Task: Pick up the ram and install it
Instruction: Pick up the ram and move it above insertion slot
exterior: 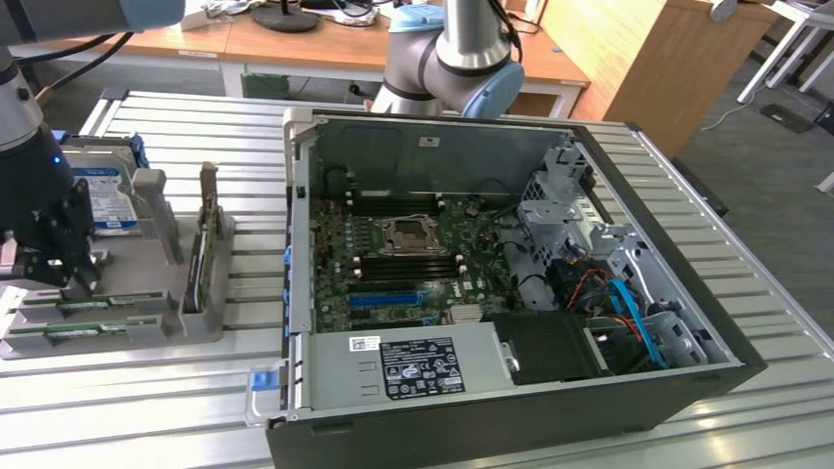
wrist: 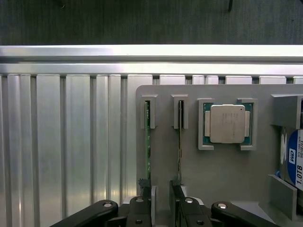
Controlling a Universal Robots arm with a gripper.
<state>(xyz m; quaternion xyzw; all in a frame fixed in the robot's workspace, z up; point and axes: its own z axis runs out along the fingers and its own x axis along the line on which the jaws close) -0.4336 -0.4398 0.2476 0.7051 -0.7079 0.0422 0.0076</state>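
Black fingers point(wrist: 142, 210) of the gripper point(wrist: 161, 201) are showing closest in the wrist view. They are standing parted by a modest gap, with nothing between them but a bare strip of the grey tray point(wrist: 213, 175). The ram point(wrist: 147, 142), a thin green stick seen edge-on, is sitting in the slot running along the tray's outer edge, its far end tucked into a small bracket. One fingertip is hanging at the near end of this stick; whether it is touching is not clear. A second ram stick point(wrist: 180, 132), darker, is lying parallel in the next slot inward, and the other fingertip is hanging over its near end. The gripper is thus straddling the space between the two sticks, gripping neither. Beyond the second stick, further from the tray's outer edge, a silver-topped processor point(wrist: 227, 124) is resting in its own recess. A blue-labelled hard drive point(wrist: 294, 163) is standing at the tray's opposite side. The tray is lying on a slatted aluminium table point(wrist: 71, 142).

In the exterior view the arm point(exterior: 26, 127) is reaching down over the tray near the table's edge on the exterior view's left. It is hanging well apart from the open computer case point(exterior: 678, 391), whose motherboard point(exterior: 391, 254) is lying exposed.
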